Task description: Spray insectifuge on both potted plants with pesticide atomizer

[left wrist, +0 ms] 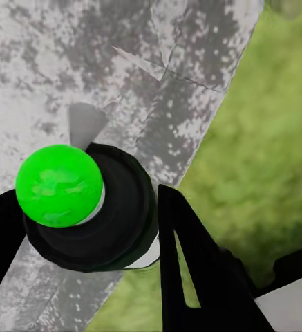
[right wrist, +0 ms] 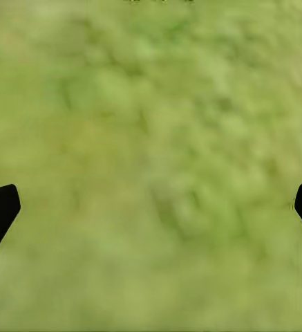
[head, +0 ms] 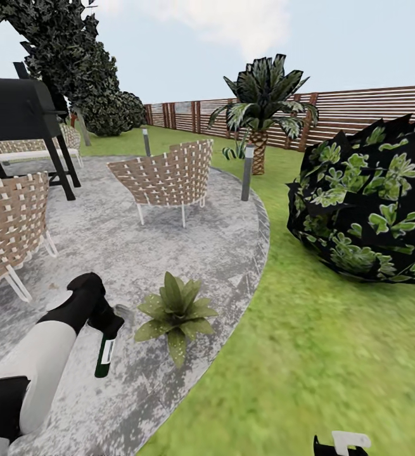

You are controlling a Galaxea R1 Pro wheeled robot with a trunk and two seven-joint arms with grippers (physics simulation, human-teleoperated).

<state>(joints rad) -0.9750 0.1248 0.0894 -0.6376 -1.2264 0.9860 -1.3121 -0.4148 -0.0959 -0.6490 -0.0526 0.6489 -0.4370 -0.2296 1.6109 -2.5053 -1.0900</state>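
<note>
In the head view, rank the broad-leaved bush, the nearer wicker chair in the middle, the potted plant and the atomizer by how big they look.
1. Broad-leaved bush, largest.
2. Wicker chair.
3. Potted plant.
4. Pesticide atomizer, smallest, held in the left end effector.
The chair sits farther from the camera than the plant, so that gap may understate its true size.

Open lawn (head: 308,354) right of potted plant (head: 177,310); wicker chairs (head: 163,177) crowd the patio (head: 106,240).

Bright, even daylight — soft render blur (shadows barely visible).
</note>
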